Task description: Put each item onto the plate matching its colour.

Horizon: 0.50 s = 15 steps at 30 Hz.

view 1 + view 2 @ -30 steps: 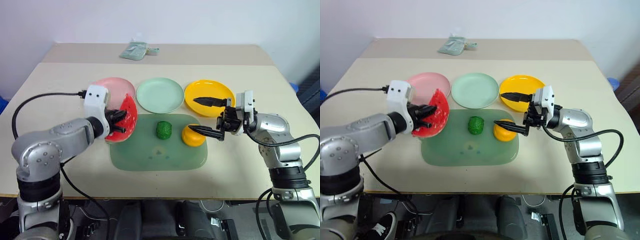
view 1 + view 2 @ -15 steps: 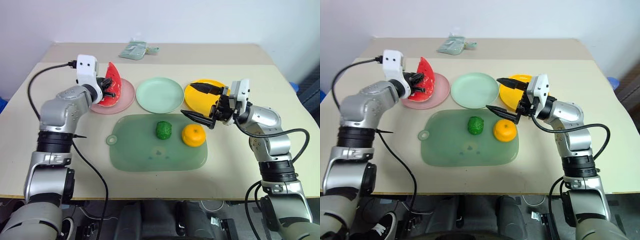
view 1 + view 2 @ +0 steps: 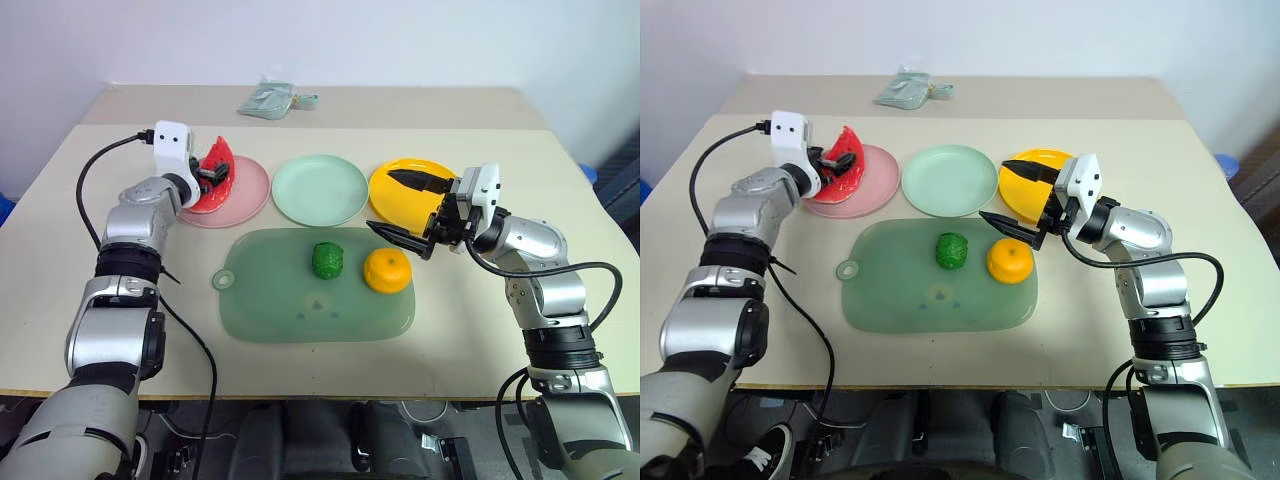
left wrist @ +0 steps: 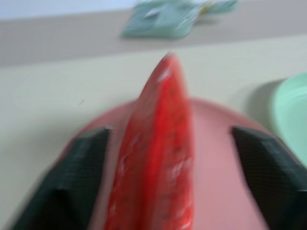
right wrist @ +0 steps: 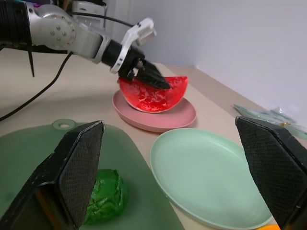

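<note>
Beige table (image 3: 100, 300). Watermelon wedge (image 3: 214, 172) stands on pink plate (image 3: 245, 190), between left gripper's (image 3: 208, 172) spread fingers, apparently released. Withdraw straight back to avoid tipping it. Right gripper (image 3: 405, 208) gapes empty above orange (image 3: 386, 270).

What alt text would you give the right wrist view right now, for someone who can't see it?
The left tool, open, straddles a red watermelon wedge standing on the pink plate. Nearer lie a bare mint green plate and a bumpy green ball on the green board, framed by the right tool's wide-apart black fingers.
</note>
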Motion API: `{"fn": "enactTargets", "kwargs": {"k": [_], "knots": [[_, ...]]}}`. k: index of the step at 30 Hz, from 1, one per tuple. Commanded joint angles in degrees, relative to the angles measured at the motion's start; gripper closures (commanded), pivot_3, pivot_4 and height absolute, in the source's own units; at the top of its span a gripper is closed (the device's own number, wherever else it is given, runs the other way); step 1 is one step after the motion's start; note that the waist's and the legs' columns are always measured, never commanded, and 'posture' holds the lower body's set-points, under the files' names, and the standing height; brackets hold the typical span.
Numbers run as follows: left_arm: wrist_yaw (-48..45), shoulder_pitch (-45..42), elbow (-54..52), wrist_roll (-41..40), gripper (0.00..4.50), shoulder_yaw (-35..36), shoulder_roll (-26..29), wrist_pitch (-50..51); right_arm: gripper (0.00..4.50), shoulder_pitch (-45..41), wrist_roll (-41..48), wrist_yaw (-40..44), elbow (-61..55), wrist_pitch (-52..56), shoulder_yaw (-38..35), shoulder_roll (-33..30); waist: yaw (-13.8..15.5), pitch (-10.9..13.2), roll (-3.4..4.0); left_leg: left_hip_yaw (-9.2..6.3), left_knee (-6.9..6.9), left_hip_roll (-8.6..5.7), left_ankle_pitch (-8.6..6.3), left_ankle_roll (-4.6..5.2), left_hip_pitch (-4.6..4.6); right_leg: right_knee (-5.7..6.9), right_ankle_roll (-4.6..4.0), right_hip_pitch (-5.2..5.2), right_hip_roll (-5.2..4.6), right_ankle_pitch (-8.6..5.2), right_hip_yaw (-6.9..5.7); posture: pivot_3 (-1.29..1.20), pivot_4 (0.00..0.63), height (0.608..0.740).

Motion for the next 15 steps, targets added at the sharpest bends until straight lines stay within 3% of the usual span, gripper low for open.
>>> {"fn": "enactTargets", "kwargs": {"k": [1,8,12,15], "knots": [[-5.2,1.4,-10.4,-2.9,0.02,3.0,2.4,1.5,0.0,-0.8,1.8,-0.2,-3.4,1.2,-0.7,-0.2,0.0,0.0,0.0,0.0,0.0,0.0,0.0,0.0,0.0,0.01,0.0,0.0,0.0,0.0,0.0,0.0,0.15,0.74],[-23.9,9.7,-31.5,-12.9,0.02,6.7,9.7,5.4,0.0,-1.3,3.0,1.6,-4.4,2.9,0.3,-0.3,-0.5,0.0,0.02,-0.01,-0.02,0.03,0.0,0.0,0.01,0.04,-0.01,-0.01,0.0,0.0,0.0,0.0,0.15,0.74],[-37.3,17.8,-39.3,-21.1,0.02,9.2,13.8,8.0,0.0,-2.5,1.1,1.1,-4.4,4.0,2.3,-0.5,-0.7,0.0,0.03,0.0,-0.02,0.03,0.0,0.0,0.02,0.03,-0.02,-0.01,0.0,-0.01,0.01,0.0,0.15,0.74],[-41.7,22.2,-42.4,-25.5,0.02,10.5,15.3,11.0,0.0,-3.0,1.0,0.8,-4.7,5.4,3.0,-0.4,-1.0,0.0,0.04,-0.02,-0.02,0.05,0.0,0.0,0.03,0.05,-0.03,-0.01,0.0,-0.01,0.0,0.0,0.15,0.74]]}}
